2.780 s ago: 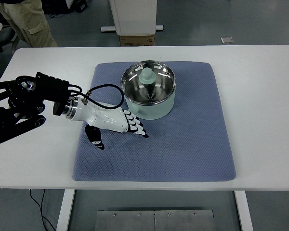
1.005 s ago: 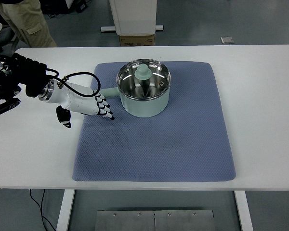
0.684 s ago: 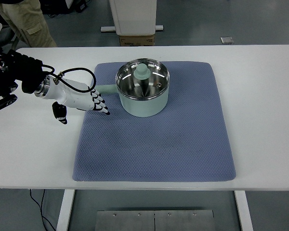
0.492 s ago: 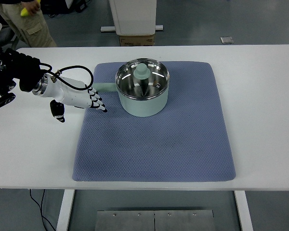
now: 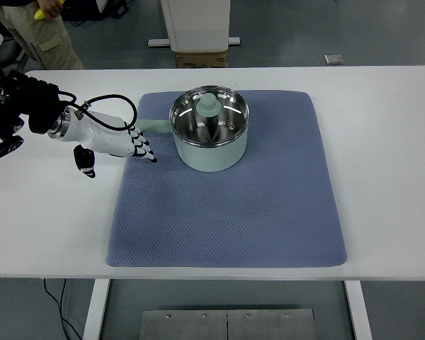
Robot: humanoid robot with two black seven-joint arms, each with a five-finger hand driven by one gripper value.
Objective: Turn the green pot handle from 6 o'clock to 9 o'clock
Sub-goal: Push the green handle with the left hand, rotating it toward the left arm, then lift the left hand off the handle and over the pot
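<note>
A pale green pot [image 5: 210, 152] with a shiny steel inside stands on the upper middle of a blue-grey mat [image 5: 227, 205]. A green knob [image 5: 209, 106] shows in its middle. Its green handle [image 5: 154, 127] points left, toward 9 o'clock. My left hand [image 5: 131, 146], white with black fingertips, lies at the mat's left edge just below and left of the handle, fingers stretched out and holding nothing. Its fingers [image 5: 146, 149] sit close under the handle's end. The right arm does not show.
The white table [image 5: 382, 156] carries the mat. A person in khaki trousers [image 5: 39, 32] stands beyond the far left corner. A white pedestal with a cardboard box [image 5: 202, 58] stands behind the table. A black cable [image 5: 113, 103] loops over my left wrist.
The handle has swung from under the pot round to the left. My left hand has drawn back leftward to the mat's edge and slowed there.
</note>
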